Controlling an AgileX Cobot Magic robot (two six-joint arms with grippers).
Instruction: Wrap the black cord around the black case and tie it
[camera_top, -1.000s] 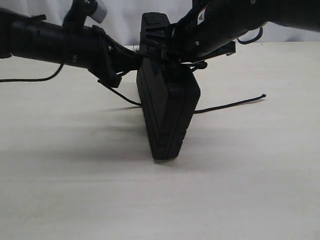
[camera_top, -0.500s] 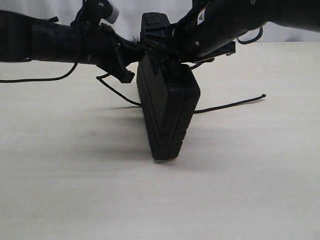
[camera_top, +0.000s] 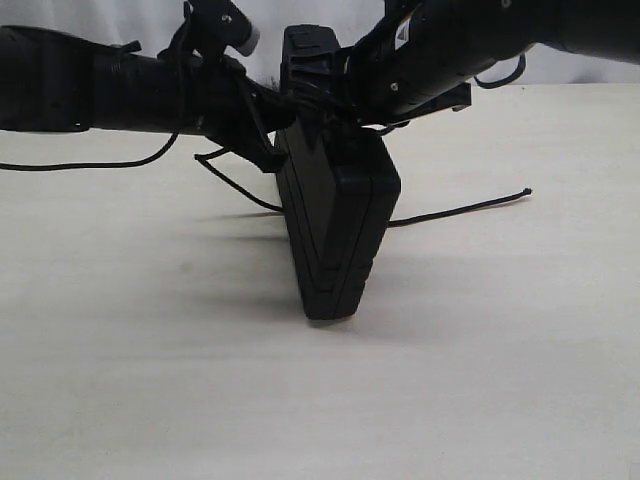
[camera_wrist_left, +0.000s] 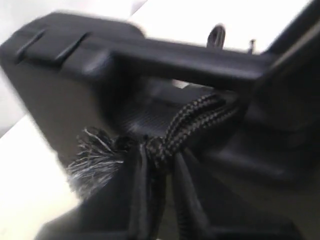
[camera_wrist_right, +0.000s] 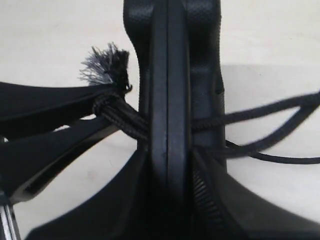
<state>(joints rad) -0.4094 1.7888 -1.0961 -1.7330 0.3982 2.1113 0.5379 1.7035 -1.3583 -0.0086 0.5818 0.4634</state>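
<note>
The black case stands on its narrow edge in the middle of the table. My right gripper is shut on its upper edge, and the right wrist view shows the jaws clamping both sides of the case. My left gripper is against the case's left side, by the handle. It is shut on the doubled black cord, just past the frayed knot. The cord passes through the handle slot. One length trails over the table to the right.
A slack loop of cord hangs left of the case. A thin robot cable droops under the left arm. The table is pale beige, with a white wall behind it.
My left arm has moved right, bringing its gripper and the cord up against the case. The slack loop has stayed about where it was. The case and the right gripper have not moved.
</note>
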